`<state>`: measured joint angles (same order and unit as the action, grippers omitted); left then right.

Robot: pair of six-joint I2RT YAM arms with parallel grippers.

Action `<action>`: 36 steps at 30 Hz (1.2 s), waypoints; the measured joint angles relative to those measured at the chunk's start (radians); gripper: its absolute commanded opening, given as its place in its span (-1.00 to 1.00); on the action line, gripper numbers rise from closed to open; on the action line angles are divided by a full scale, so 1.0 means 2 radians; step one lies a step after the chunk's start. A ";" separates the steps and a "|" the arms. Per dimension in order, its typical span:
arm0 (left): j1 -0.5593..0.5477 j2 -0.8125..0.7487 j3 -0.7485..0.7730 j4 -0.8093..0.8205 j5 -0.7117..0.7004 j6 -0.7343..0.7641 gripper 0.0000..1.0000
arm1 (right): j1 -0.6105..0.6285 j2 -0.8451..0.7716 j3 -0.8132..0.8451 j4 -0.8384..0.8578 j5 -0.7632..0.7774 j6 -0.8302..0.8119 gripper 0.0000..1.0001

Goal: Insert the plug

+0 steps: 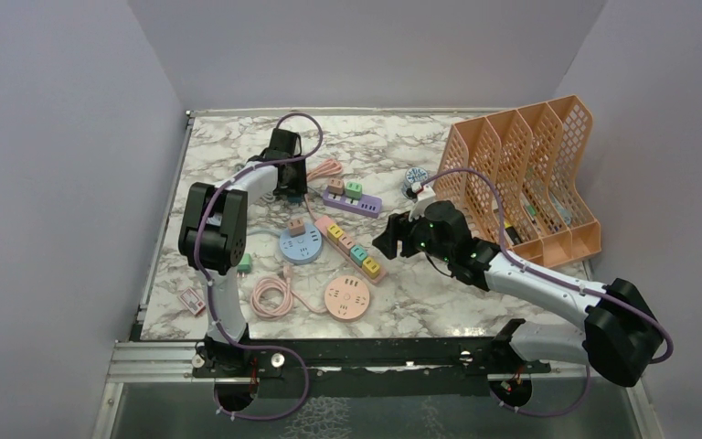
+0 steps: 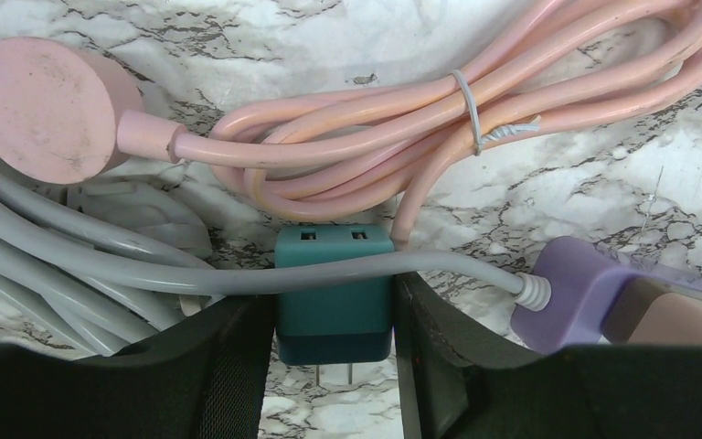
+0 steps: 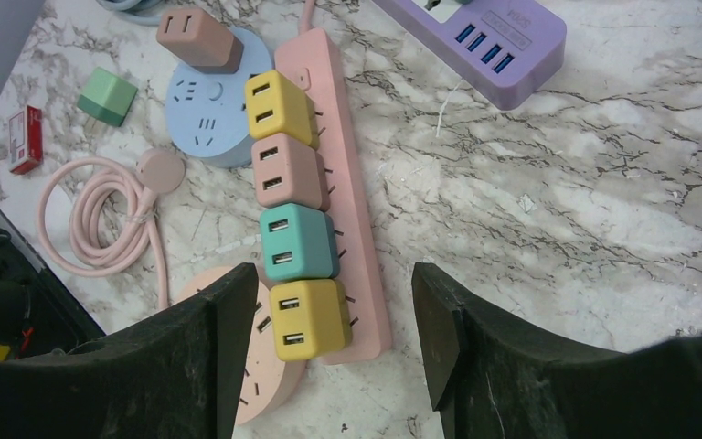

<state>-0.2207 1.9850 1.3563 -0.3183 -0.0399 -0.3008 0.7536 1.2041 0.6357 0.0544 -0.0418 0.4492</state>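
In the left wrist view a teal cube plug (image 2: 334,293) lies on the marble with its two prongs pointing toward the camera. My left gripper (image 2: 334,329) is shut on it, one black finger pressed to each side. A grey cable (image 2: 238,276) crosses over the plug and runs into the purple power strip (image 2: 571,293). From above, the left gripper (image 1: 288,178) is at the back left of the table. My right gripper (image 3: 329,293) hangs open over the near end of the pink power strip (image 3: 352,165), which carries several cube plugs, with a yellow one (image 3: 311,318) below the fingers.
A tied pink cable bundle (image 2: 420,119) and its round pink plug (image 2: 41,110) lie just beyond the teal plug. A blue round socket (image 1: 301,243), a pink round socket (image 1: 347,296), a green cube (image 1: 244,263) and a coiled pink cable (image 1: 274,297) lie mid-table. An orange file rack (image 1: 530,174) stands at the right.
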 measured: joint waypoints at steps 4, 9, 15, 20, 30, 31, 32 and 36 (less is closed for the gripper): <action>0.000 -0.002 0.002 -0.006 -0.004 0.000 -0.40 | 0.000 0.000 0.000 0.000 0.000 0.000 0.25; 0.002 -0.021 -0.014 -0.032 -0.007 0.000 -0.40 | 0.000 0.001 0.000 0.001 0.000 0.002 0.24; 0.003 -0.072 -0.041 -0.061 -0.006 -0.002 -0.40 | 0.000 0.001 0.000 0.008 -0.003 0.010 0.24; 0.000 -0.106 -0.046 -0.064 0.018 -0.013 -0.40 | 0.000 0.000 0.002 0.009 -0.010 0.014 0.24; -0.080 -0.215 -0.079 -0.018 0.100 -0.048 -0.40 | 0.000 0.000 0.059 0.002 -0.038 0.062 0.24; -0.089 -0.227 -0.090 -0.006 0.110 -0.050 -0.40 | 0.000 0.000 0.065 0.002 -0.041 0.068 0.24; -0.100 -0.241 -0.104 0.007 0.115 -0.051 -0.40 | 0.000 0.000 0.071 0.002 -0.044 0.076 0.24; -0.125 -0.282 -0.153 0.061 0.130 -0.064 -0.40 | 0.000 0.000 0.079 0.001 -0.045 0.099 0.24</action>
<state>-0.4702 1.4204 1.0512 -0.1967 0.2199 -0.4282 0.7536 1.2041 0.7940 0.0566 -0.1322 0.6479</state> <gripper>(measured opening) 0.467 0.623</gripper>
